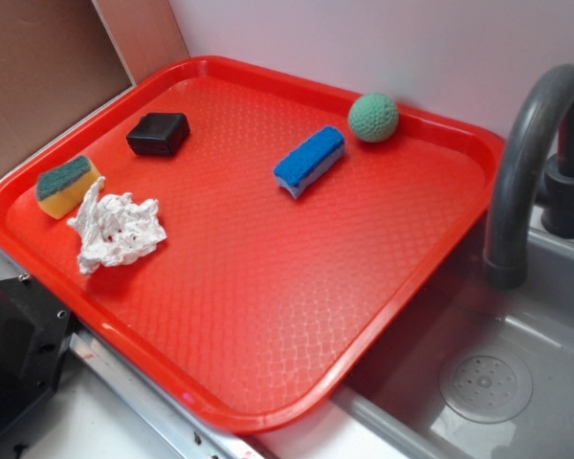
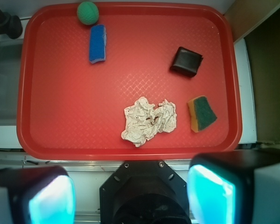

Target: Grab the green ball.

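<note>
The green ball (image 2: 87,12) rests in a tray (image 2: 60,116) corner, beside the blue sponge (image 2: 97,43). The pincer (image 2: 130,196) is released, holding nothing.

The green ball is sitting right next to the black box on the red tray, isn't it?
Not quite. The green ball is on the red tray, but it sits next to the blue sponge, not the black box, which lies further along the tray near the yellow sponge with the green top. The exterior view shows this.
</note>
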`<state>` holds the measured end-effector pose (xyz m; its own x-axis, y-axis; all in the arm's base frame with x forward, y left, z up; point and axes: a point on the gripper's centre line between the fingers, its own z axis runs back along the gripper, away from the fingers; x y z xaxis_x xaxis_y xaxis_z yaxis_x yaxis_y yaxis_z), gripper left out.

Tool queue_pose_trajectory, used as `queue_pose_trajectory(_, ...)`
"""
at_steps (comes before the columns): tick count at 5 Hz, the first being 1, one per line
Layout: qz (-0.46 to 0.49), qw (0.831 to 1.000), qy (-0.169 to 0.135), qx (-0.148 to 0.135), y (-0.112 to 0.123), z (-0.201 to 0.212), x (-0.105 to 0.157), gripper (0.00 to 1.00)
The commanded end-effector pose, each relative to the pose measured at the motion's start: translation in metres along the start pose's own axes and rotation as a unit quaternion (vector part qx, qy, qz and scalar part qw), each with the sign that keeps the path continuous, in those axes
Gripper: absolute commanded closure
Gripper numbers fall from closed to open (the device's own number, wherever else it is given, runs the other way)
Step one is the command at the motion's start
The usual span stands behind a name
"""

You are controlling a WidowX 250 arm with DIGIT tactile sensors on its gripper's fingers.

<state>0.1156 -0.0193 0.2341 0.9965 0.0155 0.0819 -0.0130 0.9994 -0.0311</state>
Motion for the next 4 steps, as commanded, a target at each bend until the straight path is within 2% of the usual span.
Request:
queue_pose_trajectory(1, 0.000, 1.000, 0.000, 0.000, 0.000, 0.000, 0.000, 0.00)
queue_pose_trajectory(2, 0.064, 0.995, -0.076, 0.015, -0.010, -0.009, 0.021, 0.00)
queue_pose_trajectory(3, 0.055, 0.992, -0.114, -0.018, -0.017, -0.024, 0.048, 0.00)
queue_pose_trajectory(4, 0.025, 0.982, -0.182, -0.040, -0.028, -0.046, 0.080, 0.00)
